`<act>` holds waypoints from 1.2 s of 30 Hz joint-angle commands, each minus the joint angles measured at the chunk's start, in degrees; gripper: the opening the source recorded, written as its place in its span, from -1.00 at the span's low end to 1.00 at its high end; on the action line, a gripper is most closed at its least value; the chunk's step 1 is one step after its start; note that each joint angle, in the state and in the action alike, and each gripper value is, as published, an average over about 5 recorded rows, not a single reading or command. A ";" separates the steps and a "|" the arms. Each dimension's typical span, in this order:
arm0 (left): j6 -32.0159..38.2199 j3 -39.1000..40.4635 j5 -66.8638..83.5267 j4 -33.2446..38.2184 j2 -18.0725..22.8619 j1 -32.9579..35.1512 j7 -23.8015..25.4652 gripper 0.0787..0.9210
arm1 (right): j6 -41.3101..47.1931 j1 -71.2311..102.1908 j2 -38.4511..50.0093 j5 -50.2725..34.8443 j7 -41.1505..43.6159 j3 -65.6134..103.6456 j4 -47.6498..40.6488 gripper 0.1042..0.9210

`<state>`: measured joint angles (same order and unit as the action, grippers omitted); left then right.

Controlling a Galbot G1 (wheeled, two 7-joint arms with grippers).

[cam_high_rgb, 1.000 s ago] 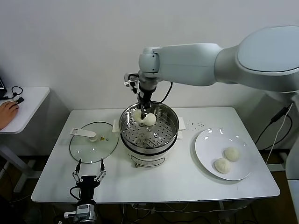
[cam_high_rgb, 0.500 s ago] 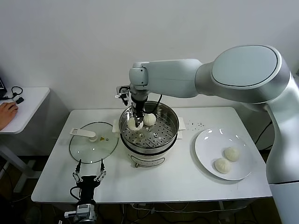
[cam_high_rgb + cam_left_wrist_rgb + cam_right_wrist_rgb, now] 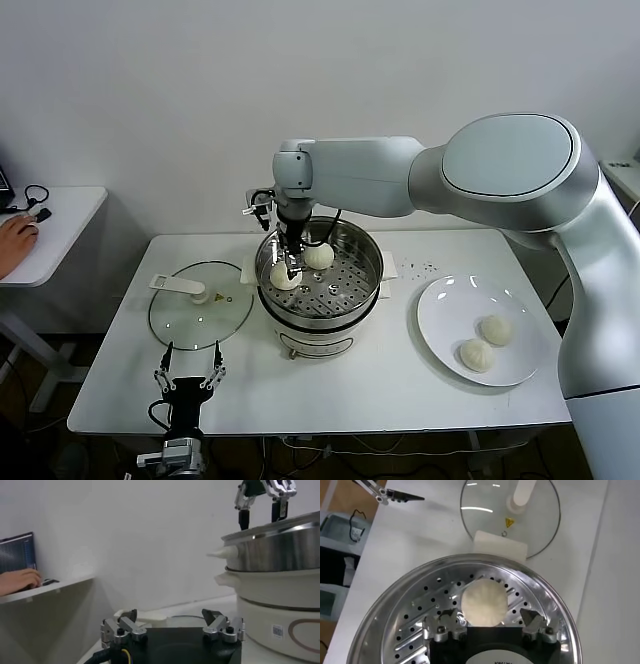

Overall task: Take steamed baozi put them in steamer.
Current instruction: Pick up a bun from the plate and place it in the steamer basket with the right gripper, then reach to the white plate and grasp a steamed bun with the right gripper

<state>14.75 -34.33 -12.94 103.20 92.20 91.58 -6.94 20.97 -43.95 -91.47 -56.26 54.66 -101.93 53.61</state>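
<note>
My left gripper idles at the table's near edge, fingers apart. Two baozi on the plate look soft and light; I'd pinch their sides gently. Farther back, my right gripper, fingers spread, hovers over a baozi in the steamer.

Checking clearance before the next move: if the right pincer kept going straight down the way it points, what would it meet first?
Most likely the baozi lying just released between the open fingers of the right pincer, on the steamer tray; depth is hard to judge.

Yellow warning triangle on glass lid
</note>
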 commanded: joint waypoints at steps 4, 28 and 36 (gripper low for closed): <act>-0.07 0.14 -0.22 0.49 2.80 0.33 -0.01 0.77 | -2.54 -7.98 6.70 -1.40 4.94 -3.50 7.13 0.76; 0.47 0.34 -2.29 -0.11 2.80 1.10 -0.51 0.77 | -9.80 -19.26 39.59 11.54 8.92 -14.36 25.90 0.76; 0.67 0.34 -3.03 -0.22 2.80 1.32 -0.69 0.77 | -11.84 -14.95 48.23 19.83 8.71 -14.90 29.13 0.76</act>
<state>15.34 -33.98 -15.59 103.09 92.20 92.85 -7.58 11.29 -60.33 -54.30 -44.03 62.69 -115.17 78.41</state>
